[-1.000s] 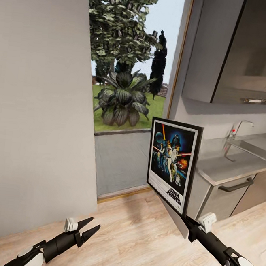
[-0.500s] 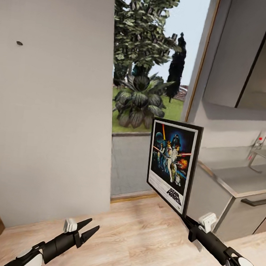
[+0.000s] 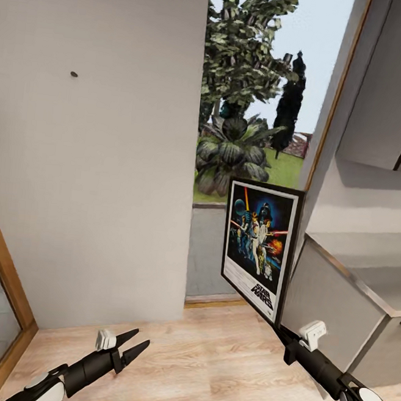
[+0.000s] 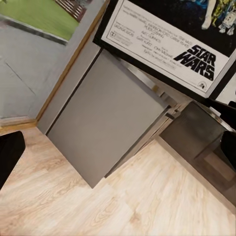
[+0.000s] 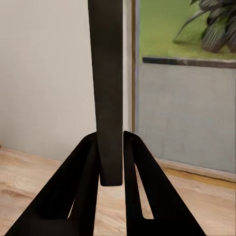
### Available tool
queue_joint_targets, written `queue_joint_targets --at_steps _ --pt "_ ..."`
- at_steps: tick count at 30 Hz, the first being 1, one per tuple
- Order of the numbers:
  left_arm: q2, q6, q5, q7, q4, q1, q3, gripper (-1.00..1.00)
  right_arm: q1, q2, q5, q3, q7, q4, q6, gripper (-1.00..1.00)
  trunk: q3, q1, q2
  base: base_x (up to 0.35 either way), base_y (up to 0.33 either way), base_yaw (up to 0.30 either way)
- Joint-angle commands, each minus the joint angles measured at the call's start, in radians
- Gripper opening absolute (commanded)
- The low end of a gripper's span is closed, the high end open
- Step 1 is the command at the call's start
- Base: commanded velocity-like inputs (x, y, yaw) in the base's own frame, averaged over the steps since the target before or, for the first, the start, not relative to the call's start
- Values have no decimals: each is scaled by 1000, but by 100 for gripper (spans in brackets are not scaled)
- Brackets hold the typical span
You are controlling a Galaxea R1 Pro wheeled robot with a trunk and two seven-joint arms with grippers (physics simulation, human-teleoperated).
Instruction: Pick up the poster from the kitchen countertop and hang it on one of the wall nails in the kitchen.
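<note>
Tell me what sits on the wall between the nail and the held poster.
In the head view, nothing sits there: from the wall nail toward the poster, clamped in the right gripper, runs bare grey wall, ending at the window opening.

1. The grey wall around the small nail is bare and open.
2. The wood floor between the two arms is open.
3. The grey countertop and its cabinet side stand close on the right.
4. The poster blocks the middle.
</note>
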Motion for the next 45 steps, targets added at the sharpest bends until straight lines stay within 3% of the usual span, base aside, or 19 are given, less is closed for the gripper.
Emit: queue_joint_targets --at_steps 1,30,45 --pt "1 -6 9 0 1 -1 -7 100 0 0 -4 -2 8 1 0 -100 0 0 -1 0 249 171" --pt "1 -6 9 1 2 -2 -7 100 -1 0 -3 -2 8 -1 0 -100 -4 0 -1 14 80 240" --pt "1 -5 9 0 3 -1 18 100 -1 0 -4 -2 10 0 0 -100 -5 0 -1 137 275 23"
